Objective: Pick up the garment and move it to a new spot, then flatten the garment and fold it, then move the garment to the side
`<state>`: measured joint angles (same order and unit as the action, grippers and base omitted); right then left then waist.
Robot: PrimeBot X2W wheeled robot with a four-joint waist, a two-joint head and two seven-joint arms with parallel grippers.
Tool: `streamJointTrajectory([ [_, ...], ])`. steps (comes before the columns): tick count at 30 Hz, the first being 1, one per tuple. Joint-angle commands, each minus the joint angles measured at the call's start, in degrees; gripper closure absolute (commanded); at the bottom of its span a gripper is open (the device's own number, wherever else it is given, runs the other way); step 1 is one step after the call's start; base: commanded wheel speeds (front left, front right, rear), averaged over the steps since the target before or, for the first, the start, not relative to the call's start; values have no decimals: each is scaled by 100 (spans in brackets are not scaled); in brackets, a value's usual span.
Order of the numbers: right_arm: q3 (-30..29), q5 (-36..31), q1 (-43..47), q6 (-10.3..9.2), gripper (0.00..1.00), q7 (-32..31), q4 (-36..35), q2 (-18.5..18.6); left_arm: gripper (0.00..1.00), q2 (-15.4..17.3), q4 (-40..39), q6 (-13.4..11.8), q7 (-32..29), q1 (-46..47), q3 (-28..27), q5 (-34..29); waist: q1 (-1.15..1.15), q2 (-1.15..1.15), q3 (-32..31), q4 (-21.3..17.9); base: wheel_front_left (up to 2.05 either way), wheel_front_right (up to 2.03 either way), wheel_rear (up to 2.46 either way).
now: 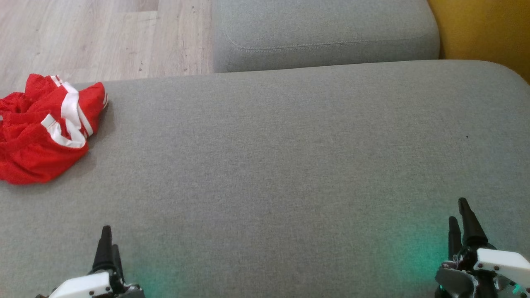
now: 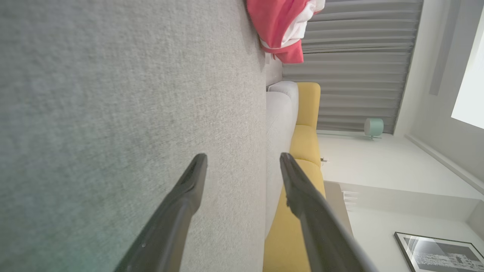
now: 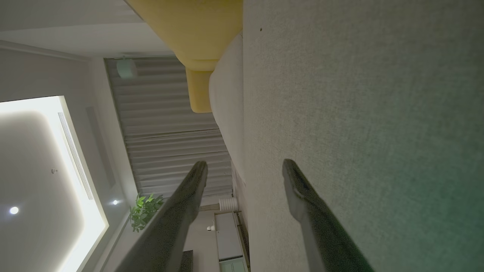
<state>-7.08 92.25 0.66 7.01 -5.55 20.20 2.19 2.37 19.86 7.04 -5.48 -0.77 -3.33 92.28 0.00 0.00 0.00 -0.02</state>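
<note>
Soft even light; right wrist view dim.
Green glow tints the cushion near the left gripper and right gripper. The garment throws a faint shadow at the cushion's left edge. Right wrist view is grainy, its ceiling panel glaring.

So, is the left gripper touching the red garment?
Apart. The head view shows a wide stretch of bare grey cushion between the left gripper and the garment.
</note>
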Motion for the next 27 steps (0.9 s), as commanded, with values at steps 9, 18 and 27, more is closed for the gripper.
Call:
streamJointTrajectory([
  [9, 75, -474, -178, 7, 0, 210, -308, 21, 0, 23, -445, -77, 190, 180, 119, -412, 0, 0, -31, 5, 0, 0, 0],
  [18, 169, -1236, -151, 10, 0, 345, -555, 25, 0, 25, -656, -204, 326, 175, 237, -1051, 0, 0, -55, 16, 0, 0, 0],
  [27, 338, -2129, -89, 13, 0, 497, -748, 29, 0, 31, -784, -316, 479, 160, 401, -2061, 0, 0, -79, 31, 0, 0, 0],
])
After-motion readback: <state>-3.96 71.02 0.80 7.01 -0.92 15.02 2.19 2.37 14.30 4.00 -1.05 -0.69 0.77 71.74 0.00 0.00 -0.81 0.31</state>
